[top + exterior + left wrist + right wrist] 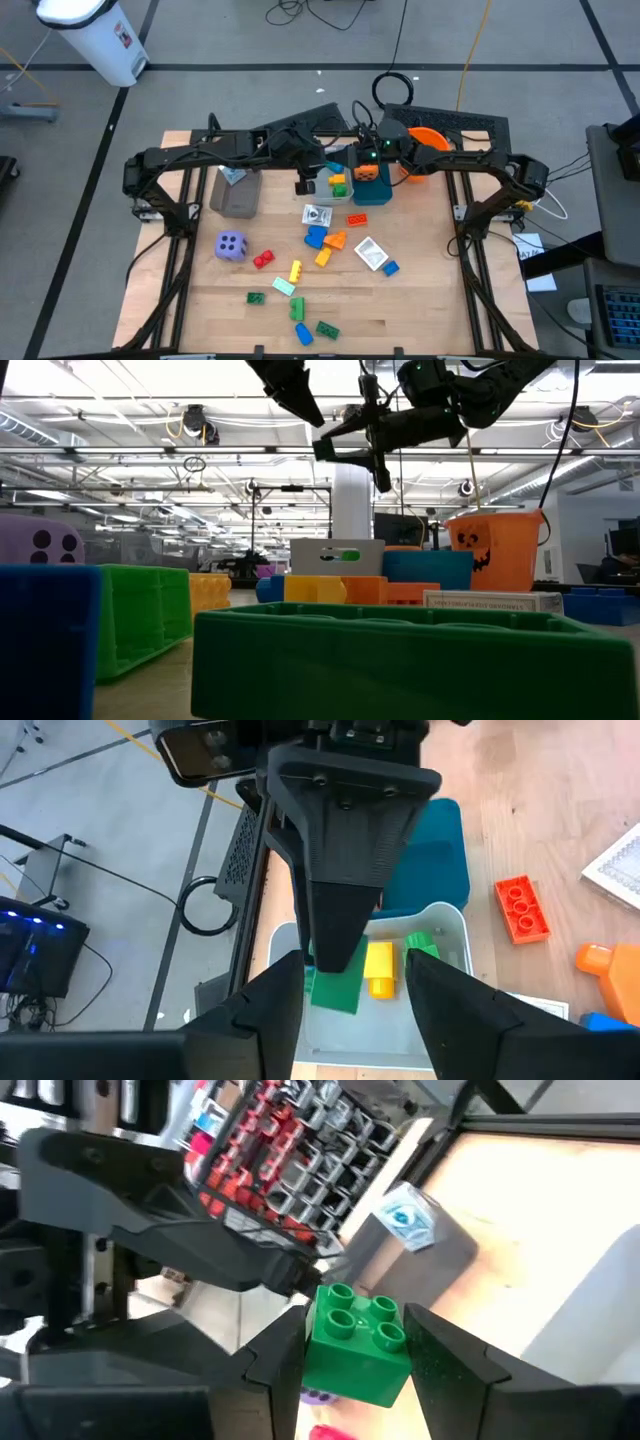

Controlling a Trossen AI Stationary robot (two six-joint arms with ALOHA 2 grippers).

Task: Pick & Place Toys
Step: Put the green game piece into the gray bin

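Observation:
A green brick (355, 1340) hangs in the air above a white bin (445, 920) at the table's far middle, with my right gripper (355, 1325) shut on it. My left gripper (352, 970) is open, its fingers on either side of the same brick (335, 990). One of its fingers (200, 1250) shows just beyond the brick in the right wrist view. Inside the bin lie a yellow brick (378, 968) and another green one (422, 945). In the high view the left gripper (303, 182) and right gripper (340, 168) meet over the bin. My right gripper pinches the green brick by two opposite side walls (318, 1342) between its two fingers. The fingers come in level from the table's right. The brick hangs clear above the white bin. My left gripper: I cannot tell whether one finger touches the brick.
A teal bin (375, 188) holding an orange die (367, 172) and an orange bucket (425, 150) stand to the right of the white bin. A grey bin (238, 192) stands to its left. A purple die (231, 245), white packets (370, 252) and several bricks lie nearer the front.

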